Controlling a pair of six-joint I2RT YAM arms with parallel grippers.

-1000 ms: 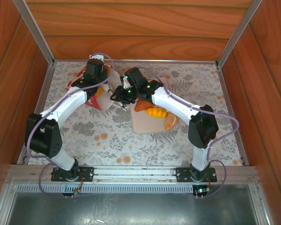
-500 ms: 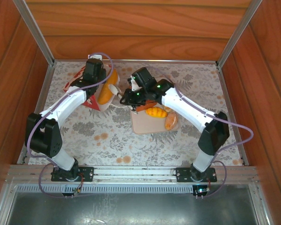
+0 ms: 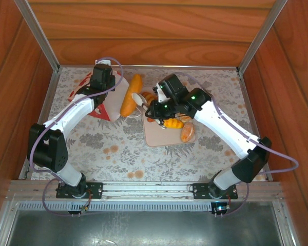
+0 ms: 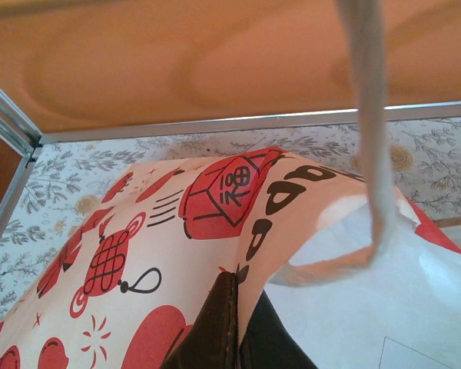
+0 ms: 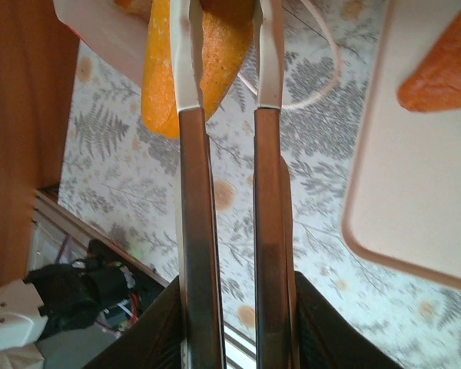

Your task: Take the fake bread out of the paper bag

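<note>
The small red-and-white paper bag lies tilted at the far left of the floral-patterned surface, a fold of its paper pinched in the fully closed left claw. Several glossy golden-brown toy pastries are already laid on the flat beige tray nearby, and the long orange toy loaf is clamped between the narrowly parted fingers of the right claw, largely drawn out of the bag's mouth. The task is judged well advanced: the loaf has yet to be set down, and whether more bread is left inside cannot be told.
</note>
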